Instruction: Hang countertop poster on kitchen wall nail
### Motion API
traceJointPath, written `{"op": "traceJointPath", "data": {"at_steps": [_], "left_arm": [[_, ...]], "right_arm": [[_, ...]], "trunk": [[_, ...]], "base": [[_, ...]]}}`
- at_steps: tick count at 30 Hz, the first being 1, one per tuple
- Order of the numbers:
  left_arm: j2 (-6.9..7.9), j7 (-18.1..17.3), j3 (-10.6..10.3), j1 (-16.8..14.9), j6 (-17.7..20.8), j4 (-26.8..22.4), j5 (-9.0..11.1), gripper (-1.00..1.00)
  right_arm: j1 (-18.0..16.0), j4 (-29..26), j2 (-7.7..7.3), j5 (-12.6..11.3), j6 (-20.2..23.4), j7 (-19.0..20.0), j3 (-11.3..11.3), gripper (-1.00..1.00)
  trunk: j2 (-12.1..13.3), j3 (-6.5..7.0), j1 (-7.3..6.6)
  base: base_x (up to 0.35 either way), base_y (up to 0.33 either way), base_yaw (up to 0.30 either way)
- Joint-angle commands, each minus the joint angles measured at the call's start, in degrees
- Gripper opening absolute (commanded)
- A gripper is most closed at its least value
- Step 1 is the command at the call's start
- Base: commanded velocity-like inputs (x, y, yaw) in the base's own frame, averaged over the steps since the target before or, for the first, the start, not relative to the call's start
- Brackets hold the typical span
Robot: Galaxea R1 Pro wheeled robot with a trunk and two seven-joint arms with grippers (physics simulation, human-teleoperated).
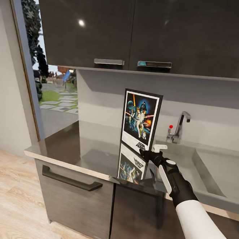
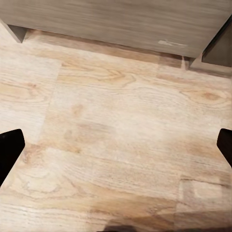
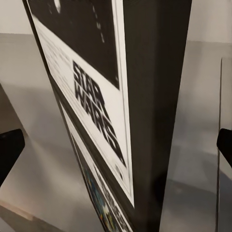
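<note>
The poster (image 1: 140, 120) stands upright on the kitchen countertop (image 1: 73, 148) (bare slab leftward); the right gripper (image 1: 150, 152), fingers spread, brackets its lower right edge. The left gripper (image 2: 116, 145) hangs released above floor (image 2: 121, 125).

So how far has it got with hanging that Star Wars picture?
Early days. Done: the robot has reached the kitchen countertop, and its right end effector is at the lower corner of the poster. In hand: the fingers are spread either side of the frame's edge, not yet closed. Left: gripping, lifting and hanging it. The left end effector hangs open over the wooden floor.
</note>
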Motion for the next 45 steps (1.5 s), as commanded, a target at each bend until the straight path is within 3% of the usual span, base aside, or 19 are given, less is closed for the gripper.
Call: {"op": "traceJointPath", "data": {"at_steps": [1,4,5,32,33,45], "left_arm": [[-0.03,0.0,0.0,0.0,-0.1,-0.1,-0.2,1.0],[-0.02,0.0,0.0,0.0,-0.1,-0.1,-0.2,1.0],[-0.02,0.0,0.0,0.0,-0.1,-0.1,-0.2,1.0],[-0.01,0.0,0.0,0.0,-0.1,-0.1,-0.2,1.0],[-0.01,0.0,0.0,0.0,-0.1,-0.1,-0.2,1.0],[-0.01,0.0,0.0,0.0,-0.1,-0.1,-0.2,1.0]], "right_arm": [[0.0,-0.1,-0.06,-0.6,0.3,-0.1,0.1,1.0],[0.0,-0.1,-0.06,-0.6,0.3,-0.1,0.1,1.0],[0.0,-0.1,-0.06,-0.6,0.3,-0.1,0.1,-1.0],[-0.1,-0.6,-0.06,-0.6,0.3,-0.1,0.1,-1.0],[0.0,-5.6,0.02,-0.5,0.8,-0.3,0.3,-1.0],[0.0,-6.5,0.03,-0.6,0.8,-0.3,0.4,-1.0]], "trunk": [[0.0,-0.05,0.0],[0.0,-0.05,0.0],[0.0,-0.05,0.0],[0.0,-0.05,0.0],[0.0,-0.05,0.0],[0.0,-0.05,0.0]], "base": [[0.006,0.0,0.0],[0.004,0.0,0.0],[0.002,0.0,0.0],[0.0,0.0,0.0],[0.0,0.0,0.0],[-0.053,0.0,0.0]]}}
